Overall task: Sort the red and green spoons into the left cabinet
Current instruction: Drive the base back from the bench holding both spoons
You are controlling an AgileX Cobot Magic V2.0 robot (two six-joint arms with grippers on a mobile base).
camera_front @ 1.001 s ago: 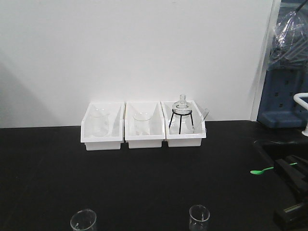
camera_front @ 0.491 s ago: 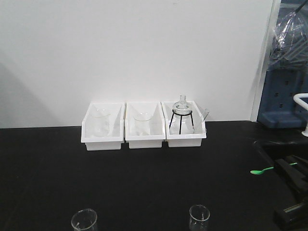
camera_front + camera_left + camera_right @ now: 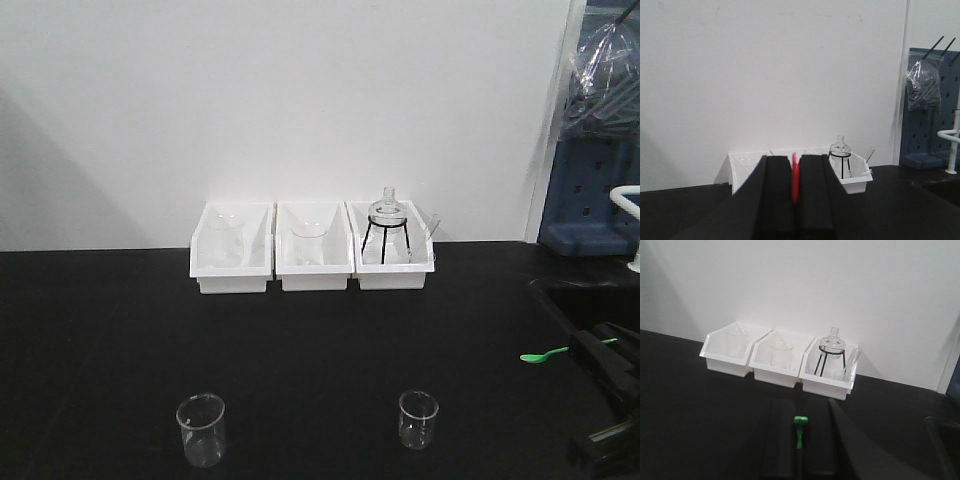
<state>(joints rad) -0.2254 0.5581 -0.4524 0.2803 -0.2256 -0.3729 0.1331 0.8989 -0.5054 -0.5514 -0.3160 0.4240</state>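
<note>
the left gripper (image 3: 795, 161) clamps the red spoon (image 3: 795, 182). the right gripper (image 3: 800, 409) pinches the green spoon (image 3: 800, 434) over the black surface (image 3: 300, 350).

front view: the whole scene looks pulled back a touch versus half a second ago, so stuff on the bench reads smaller
white bins (image 3: 313, 282): the row of three slid toward 2 o'clock in frame and shrank a little
left beaker (image 3: 201, 430): was cut off by the bottom edge, now fully showing, shifted toward 1 o'clock
right beaker (image 3: 418, 420): same deal, moved up toward 12 o'clock
table (image 3: 100, 330): back edge sits a bit higher
</note>
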